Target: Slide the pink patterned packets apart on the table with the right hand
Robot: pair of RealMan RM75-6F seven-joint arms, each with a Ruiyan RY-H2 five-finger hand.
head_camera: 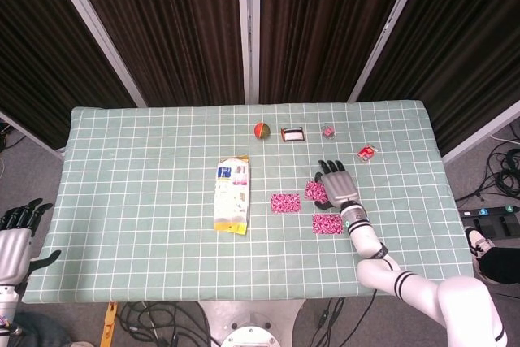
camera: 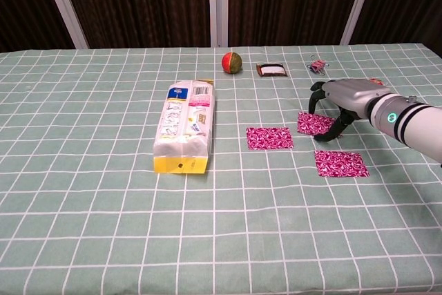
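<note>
Chest view: the right hand (camera: 343,99) arches over the far pink patterned foil packet (camera: 314,124), fingertips (camera: 333,132) pressing down to drag it, clutching nothing. The two other pink packets (camera: 269,137) lie apart at its eight and six o'clock. The left hand (head_camera: 15,237) idles off-table, fingers spread.

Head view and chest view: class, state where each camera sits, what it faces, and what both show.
Head view: high above, looking down on the whole table; shows right hand, left hand off the table's corner.
Chest view: low, at the near edge, facing the curtains; right hand only.
Shared: three pink packets, ball.
</note>
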